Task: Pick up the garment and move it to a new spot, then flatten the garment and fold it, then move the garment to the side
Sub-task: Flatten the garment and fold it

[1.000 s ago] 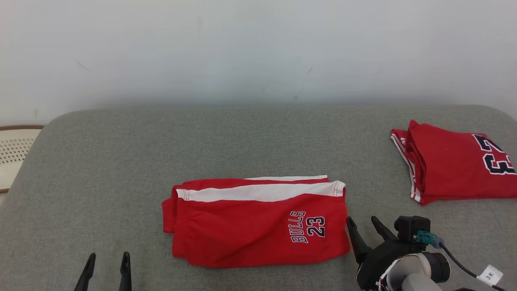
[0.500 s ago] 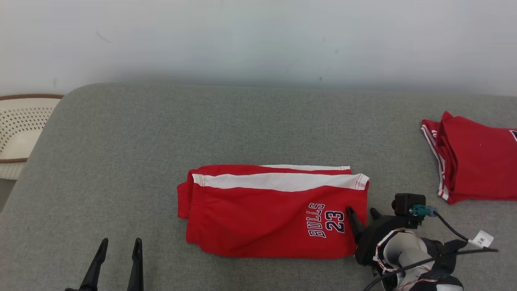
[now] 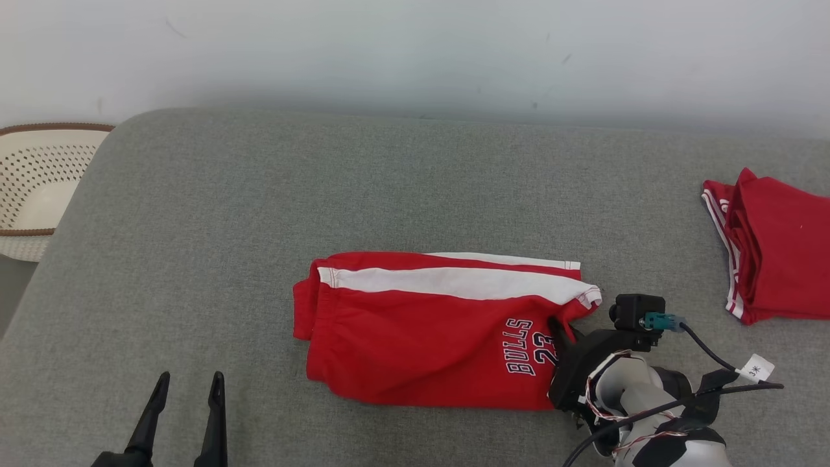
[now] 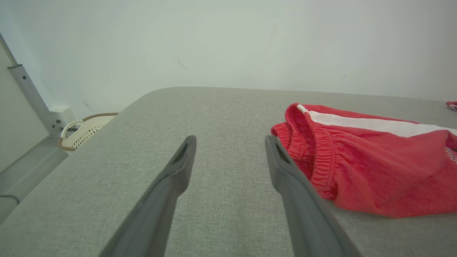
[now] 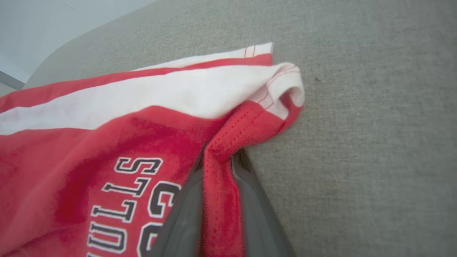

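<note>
The right gripper (image 5: 218, 160) reaches low over the front right of the grey cushion (image 3: 389, 181), its fingers pinching the hem of the red shorts (image 3: 428, 331), which lie folded at the cushion's front middle and are printed "BULLS 23". The left gripper (image 3: 188, 379) hovers at the cushion's front left, fingers wide apart.
</note>
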Controlling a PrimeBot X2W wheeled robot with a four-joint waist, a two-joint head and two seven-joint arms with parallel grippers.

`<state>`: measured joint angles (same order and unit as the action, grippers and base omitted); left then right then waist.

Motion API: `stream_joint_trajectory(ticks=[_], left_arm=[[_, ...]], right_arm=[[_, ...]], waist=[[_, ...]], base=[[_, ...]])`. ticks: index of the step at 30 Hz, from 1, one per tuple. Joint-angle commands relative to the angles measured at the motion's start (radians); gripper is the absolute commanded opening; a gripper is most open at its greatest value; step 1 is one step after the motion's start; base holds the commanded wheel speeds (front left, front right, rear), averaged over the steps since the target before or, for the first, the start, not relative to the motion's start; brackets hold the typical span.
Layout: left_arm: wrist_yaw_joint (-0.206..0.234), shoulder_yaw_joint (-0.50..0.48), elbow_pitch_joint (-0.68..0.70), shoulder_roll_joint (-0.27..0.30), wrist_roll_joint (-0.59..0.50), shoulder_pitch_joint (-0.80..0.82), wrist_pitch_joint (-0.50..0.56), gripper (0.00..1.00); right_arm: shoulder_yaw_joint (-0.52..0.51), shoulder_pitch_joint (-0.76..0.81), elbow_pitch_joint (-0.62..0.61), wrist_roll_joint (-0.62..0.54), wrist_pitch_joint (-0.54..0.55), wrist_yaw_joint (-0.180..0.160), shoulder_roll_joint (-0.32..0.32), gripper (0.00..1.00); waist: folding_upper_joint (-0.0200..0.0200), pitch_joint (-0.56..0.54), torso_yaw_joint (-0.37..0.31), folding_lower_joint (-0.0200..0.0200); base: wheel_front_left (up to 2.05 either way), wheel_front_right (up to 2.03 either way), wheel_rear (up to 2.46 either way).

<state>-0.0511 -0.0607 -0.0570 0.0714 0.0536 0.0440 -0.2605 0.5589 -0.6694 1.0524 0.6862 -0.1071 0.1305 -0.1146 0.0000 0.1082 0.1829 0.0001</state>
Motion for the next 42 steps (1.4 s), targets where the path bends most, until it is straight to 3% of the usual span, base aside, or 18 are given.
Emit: stream_joint_trajectory(ticks=[1, 24, 37, 42], left_arm=[[0.000, -0.003, -0.003, 0.001, -0.005, 0.012, -0.003, 1.00], [0.016, -0.010, 0.010, -0.007, 0.000, -0.039, -0.003, 1.00], [0.018, -0.006, 0.008, -0.011, 0.009, -0.054, -0.003, 1.00], [0.017, 0.003, 0.005, -0.014, 0.015, -0.052, -0.003, 1.00]], right_arm=[[0.025, 0.005, 0.004, 0.020, 0.002, 0.000, 0.005, 0.00], [0.199, -0.023, -0.083, 0.174, -0.059, 0.000, -0.190, 0.00], [0.290, 0.013, -0.396, 0.381, 0.018, 0.000, -0.220, 0.00], [0.330, 0.000, -0.482, 0.438, 0.033, 0.000, -0.202, 0.00]], waist=[[0.0000, 0.001, -0.003, -0.0001], [0.0000, -0.060, -0.060, -0.0001], [0.0000, -0.088, -0.063, -0.0001], [0.0000, -0.092, -0.042, -0.0001]], base=[[0.00, 0.00, 0.00], [0.00, 0.00, 0.00], [0.00, 0.00, 0.00], [0.00, 0.00, 0.00]])
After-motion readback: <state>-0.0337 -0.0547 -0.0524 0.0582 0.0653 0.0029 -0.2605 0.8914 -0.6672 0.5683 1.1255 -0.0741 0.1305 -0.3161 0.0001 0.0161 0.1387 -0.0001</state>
